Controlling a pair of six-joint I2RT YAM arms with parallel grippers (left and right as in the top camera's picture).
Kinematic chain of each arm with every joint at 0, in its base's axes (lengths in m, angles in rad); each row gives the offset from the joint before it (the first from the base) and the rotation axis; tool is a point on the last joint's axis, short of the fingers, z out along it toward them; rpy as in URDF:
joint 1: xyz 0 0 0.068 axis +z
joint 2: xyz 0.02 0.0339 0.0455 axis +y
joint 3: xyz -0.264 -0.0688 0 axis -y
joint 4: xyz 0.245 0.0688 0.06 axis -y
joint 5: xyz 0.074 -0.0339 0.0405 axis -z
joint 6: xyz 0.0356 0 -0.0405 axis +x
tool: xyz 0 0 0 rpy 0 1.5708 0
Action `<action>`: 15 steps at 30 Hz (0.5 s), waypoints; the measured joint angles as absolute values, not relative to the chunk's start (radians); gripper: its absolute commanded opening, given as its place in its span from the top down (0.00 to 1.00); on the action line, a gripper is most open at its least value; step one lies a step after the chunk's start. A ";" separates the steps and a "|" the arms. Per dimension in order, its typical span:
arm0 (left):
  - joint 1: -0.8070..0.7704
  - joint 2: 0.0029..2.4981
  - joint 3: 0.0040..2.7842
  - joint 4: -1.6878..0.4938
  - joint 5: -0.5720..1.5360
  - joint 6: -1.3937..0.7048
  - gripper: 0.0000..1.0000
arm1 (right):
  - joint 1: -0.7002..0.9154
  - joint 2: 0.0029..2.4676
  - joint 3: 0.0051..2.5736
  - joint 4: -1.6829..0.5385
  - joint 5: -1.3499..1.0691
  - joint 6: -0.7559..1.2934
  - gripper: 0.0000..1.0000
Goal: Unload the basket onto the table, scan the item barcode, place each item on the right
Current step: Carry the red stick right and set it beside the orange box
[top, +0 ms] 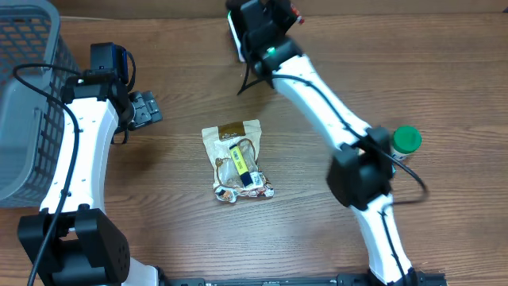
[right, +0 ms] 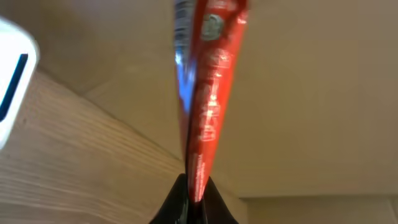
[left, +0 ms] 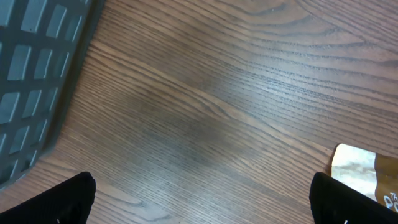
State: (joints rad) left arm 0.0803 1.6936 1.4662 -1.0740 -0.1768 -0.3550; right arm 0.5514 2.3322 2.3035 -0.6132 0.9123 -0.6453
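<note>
My right fingers (right: 175, 208) are shut on one edge of the red packet (right: 208, 93), held up well beyond the snack bag (top: 238, 163), it looks light and floppy so I'd grip its seam, and my left fingers (left: 62, 202) hang wide open, empty, left of that bag.

Top-down overhead, close left wrist, snack pouch (top: 236, 161) in both.

The packet (right: 208, 93) was glossy red with a blue edge. The table (left: 217, 93) showed brown wood grain, the basket (top: 24, 103) a grey grid, the pouch (top: 232, 137) tan with yellow, the cap (top: 406, 139) green.
</note>
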 measured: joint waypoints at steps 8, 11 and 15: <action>0.080 1.694 1.466 -1.073 -0.177 -0.355 0.00 | 0.544 2.093 2.315 -1.325 0.643 -0.222 0.96; 0.080 1.694 1.466 -1.074 -0.177 -0.355 0.00 | 0.524 2.091 2.313 -1.509 0.477 -0.125 0.96; 0.080 1.694 1.466 -1.074 -0.177 -0.355 0.00 | 0.456 2.105 2.291 -1.629 0.229 -0.041 0.96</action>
State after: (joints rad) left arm 0.0803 1.6936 1.4662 -1.0737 -0.1768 -0.3550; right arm 0.4564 2.1048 2.2910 -1.6287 0.2287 -0.0406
